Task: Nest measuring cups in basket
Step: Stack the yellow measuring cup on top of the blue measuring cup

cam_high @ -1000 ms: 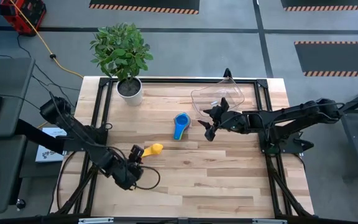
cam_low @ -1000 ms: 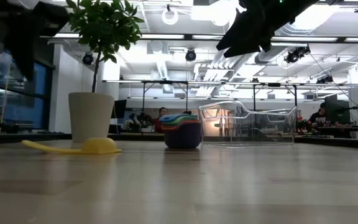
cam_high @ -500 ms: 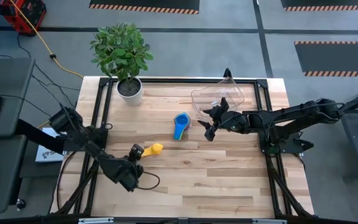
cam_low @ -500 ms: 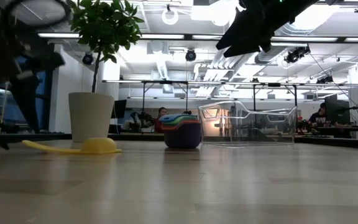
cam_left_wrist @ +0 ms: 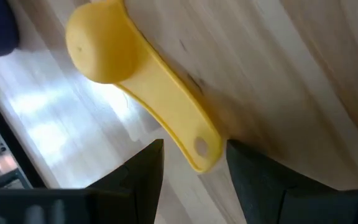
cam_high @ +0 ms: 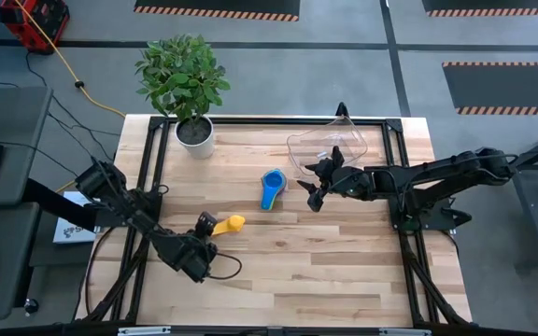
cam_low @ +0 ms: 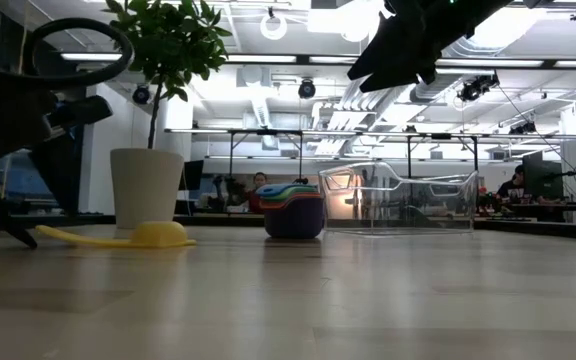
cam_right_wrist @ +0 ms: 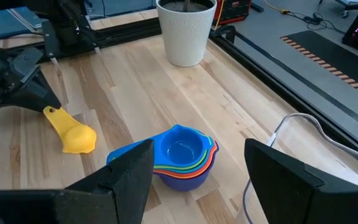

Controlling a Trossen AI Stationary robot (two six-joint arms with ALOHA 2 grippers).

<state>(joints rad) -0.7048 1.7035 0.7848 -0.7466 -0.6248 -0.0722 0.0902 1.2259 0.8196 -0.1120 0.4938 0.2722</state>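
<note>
Meanwhile, on the worktop (cam_high: 344,261), a lone yellow cup (cam_high: 230,224) lay dome-up toward the left edge, its flat handle pointing at the left gripper (cam_high: 204,227). That gripper sat low at the handle's tip, jaws apart with the handle end between them in the left wrist view, though not visibly clamped. The approach looked chosen because the handle was the only slim part the jaws could span; the upturned bowl offered nothing to pinch. The left arm reached in from the left edge, folded low and nearly level with the wood.

Near the worktop's middle stood the stack (cam_high: 272,185) of nested cups, light blue innermost and dark blue outermost, with coloured rims between. The stack was still outside the basket (cam_high: 355,140), which sat empty near the far right corner, just beside the stack's right. By this reading, the yellow cup was the last one out and had yet to join the stack, and the stack had yet to go into the basket.

The right gripper (cam_high: 318,184) hung raised between stack and basket, jaws apart and empty, its arm stretched flat from the right edge, apparently waiting. A potted plant (cam_high: 194,131) stood at the far left corner, clear of the work.
</note>
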